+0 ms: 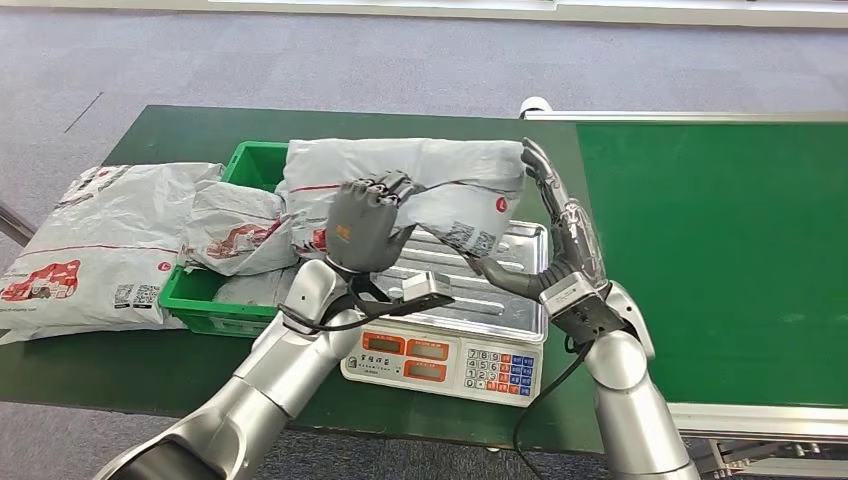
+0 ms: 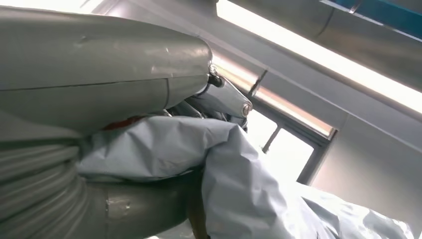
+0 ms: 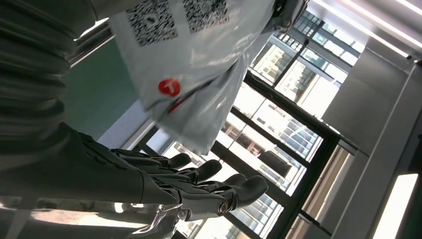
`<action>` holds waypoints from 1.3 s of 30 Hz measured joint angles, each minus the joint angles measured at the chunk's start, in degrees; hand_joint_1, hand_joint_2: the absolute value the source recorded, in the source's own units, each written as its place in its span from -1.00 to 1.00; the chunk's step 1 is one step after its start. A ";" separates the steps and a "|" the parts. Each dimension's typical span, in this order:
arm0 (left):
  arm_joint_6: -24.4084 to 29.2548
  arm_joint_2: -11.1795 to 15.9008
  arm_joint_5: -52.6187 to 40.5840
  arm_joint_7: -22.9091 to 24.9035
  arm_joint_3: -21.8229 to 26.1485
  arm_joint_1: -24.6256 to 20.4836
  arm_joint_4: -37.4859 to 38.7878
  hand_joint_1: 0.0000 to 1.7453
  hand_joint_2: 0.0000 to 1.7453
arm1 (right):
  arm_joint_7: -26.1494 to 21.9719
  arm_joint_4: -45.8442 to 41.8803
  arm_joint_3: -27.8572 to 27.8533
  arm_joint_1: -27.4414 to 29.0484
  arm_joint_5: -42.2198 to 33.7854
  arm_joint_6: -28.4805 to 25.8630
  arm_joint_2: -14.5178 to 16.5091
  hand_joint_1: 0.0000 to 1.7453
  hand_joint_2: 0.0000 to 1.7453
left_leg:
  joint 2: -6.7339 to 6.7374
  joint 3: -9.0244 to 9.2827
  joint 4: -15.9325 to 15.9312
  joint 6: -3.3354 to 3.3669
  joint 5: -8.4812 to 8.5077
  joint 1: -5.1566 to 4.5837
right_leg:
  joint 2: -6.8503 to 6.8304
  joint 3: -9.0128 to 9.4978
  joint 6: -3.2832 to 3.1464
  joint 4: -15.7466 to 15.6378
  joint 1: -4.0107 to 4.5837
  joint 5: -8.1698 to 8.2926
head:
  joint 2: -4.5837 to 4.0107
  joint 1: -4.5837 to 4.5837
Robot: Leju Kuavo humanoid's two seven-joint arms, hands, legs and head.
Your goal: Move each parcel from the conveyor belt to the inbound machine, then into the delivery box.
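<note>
Head view: left hand point(image 1: 365, 222) grips a grey parcel point(image 1: 420, 180) held above the scale point(image 1: 455, 330), by the green box point(image 1: 215, 290); right hand point(image 1: 560, 225) is spread beside the parcel's end. Left wrist view: fingers point(image 2: 226, 97) clamp the parcel point(image 2: 249, 189). Right wrist view: fingers point(image 3: 199, 181) apart, parcel point(image 3: 194, 64) just beside them.

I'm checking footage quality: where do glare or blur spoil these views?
Head view: evenly lit and sharp, with mild sheen on the scale pan. Left wrist view: the ceiling light strip blows out, and the left hand and parcel look soft. Right wrist view: bright windows backlight the right hand, leaving it dark.
</note>
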 joint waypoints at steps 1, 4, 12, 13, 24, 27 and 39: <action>0.02 0.78 -2.21 0.51 2.07 0.40 -0.32 1.00 1.00 | 0.03 0.00 0.00 0.13 -0.14 -0.25 -0.16 -1.00 1.00 | 0.01 0.01 0.00 -0.01 0.01 0.01 | 0.02 0.00 0.00 0.00 0.00 0.00 | 0.00 0.00; 0.03 2.73 -8.24 0.34 9.60 2.62 -2.10 1.00 1.00 | 0.27 0.00 -0.04 0.68 -1.61 -0.91 -0.73 -1.00 1.00 | 0.08 0.02 -0.01 -0.02 0.00 0.02 | 0.09 -0.03 -0.01 0.01 0.01 -0.01 | 0.00 0.00; 0.04 4.15 -11.51 -6.12 28.15 10.63 -10.48 1.00 1.00 | 1.67 0.79 -2.72 1.55 -13.61 4.12 -1.75 -1.00 1.00 | 0.04 -0.05 0.00 -0.02 -0.01 0.01 | 0.04 -0.09 -0.04 -0.01 0.00 -0.04 | 0.00 0.00; 0.05 4.14 -12.28 -6.30 29.50 11.26 -11.36 1.00 1.00 | 1.99 1.04 -3.23 1.56 -14.39 4.03 -1.81 -1.00 1.00 | 0.03 -0.06 0.00 -0.01 -0.01 0.01 | 0.03 -0.10 -0.03 -0.01 0.00 -0.04 | 0.00 0.00; 0.05 3.76 -14.80 -5.54 35.35 13.64 -15.57 1.00 1.00 | 2.86 2.80 -5.85 1.62 -16.23 3.24 -2.09 -1.00 1.00 | 0.03 -0.06 0.00 -0.02 0.00 0.01 | 0.02 -0.10 -0.03 -0.01 0.01 -0.02 | 0.00 0.00; 0.05 3.61 -15.01 -4.67 35.87 13.75 -15.87 1.00 1.00 | 3.05 2.96 -5.91 1.63 -16.24 2.63 -2.09 -1.00 1.00 | 0.03 -0.06 0.00 -0.02 0.00 0.01 | 0.03 -0.10 -0.03 -0.01 0.01 -0.02 | 0.00 0.00; -4.33 5.59 -15.27 1.51 31.21 13.35 -7.26 1.00 1.00 | 2.79 3.88 -6.71 1.61 -15.31 -1.26 -2.09 -1.00 1.00 | 0.00 -0.06 0.01 -0.01 0.01 -0.01 | -0.02 -0.10 -0.02 -0.02 -0.01 -0.02 | 0.00 0.00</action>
